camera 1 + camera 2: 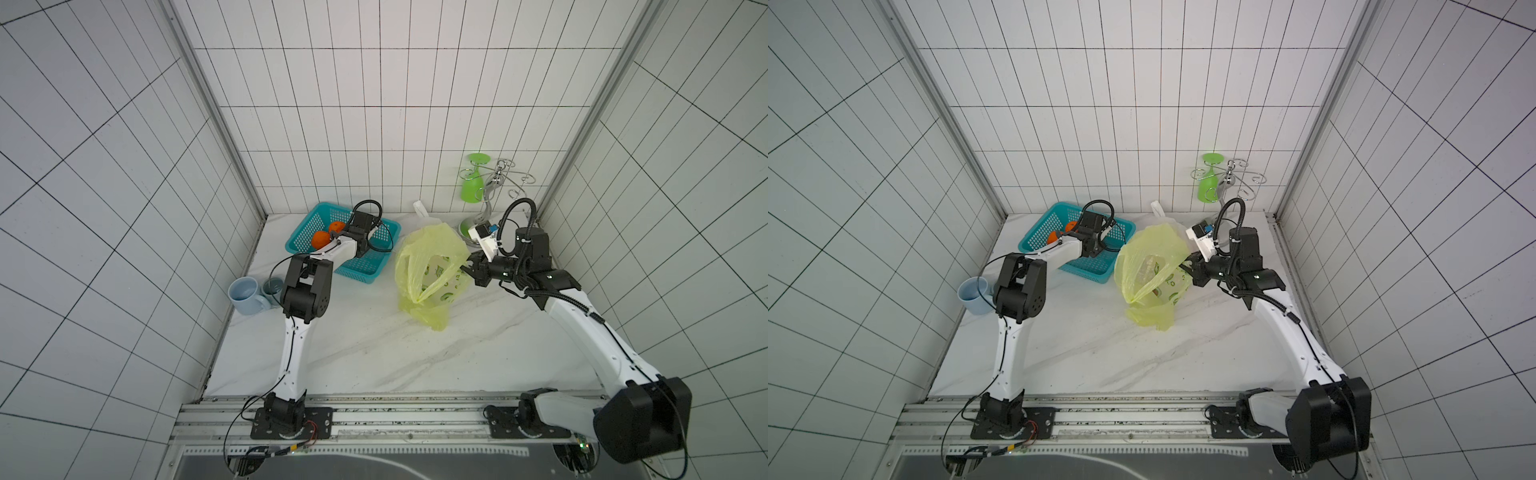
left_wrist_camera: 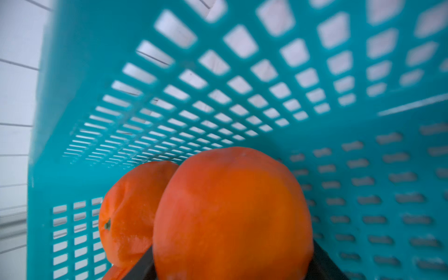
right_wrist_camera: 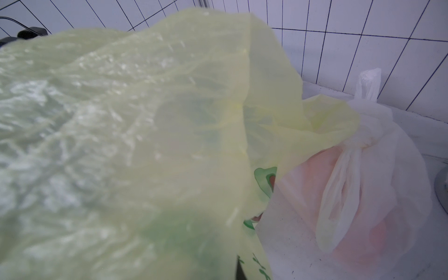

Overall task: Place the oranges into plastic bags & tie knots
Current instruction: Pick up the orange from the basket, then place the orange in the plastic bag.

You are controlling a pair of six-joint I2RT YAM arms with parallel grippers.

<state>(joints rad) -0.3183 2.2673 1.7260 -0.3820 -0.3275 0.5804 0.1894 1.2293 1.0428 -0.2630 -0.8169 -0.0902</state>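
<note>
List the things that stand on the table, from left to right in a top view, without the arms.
two blue mugs → teal basket → yellow-green bag → metal rack with a green glass hanging on it

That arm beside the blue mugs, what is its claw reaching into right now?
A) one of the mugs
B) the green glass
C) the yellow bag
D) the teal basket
D: the left gripper is down inside the teal basket, with its fingers on either side of an orange.
</note>
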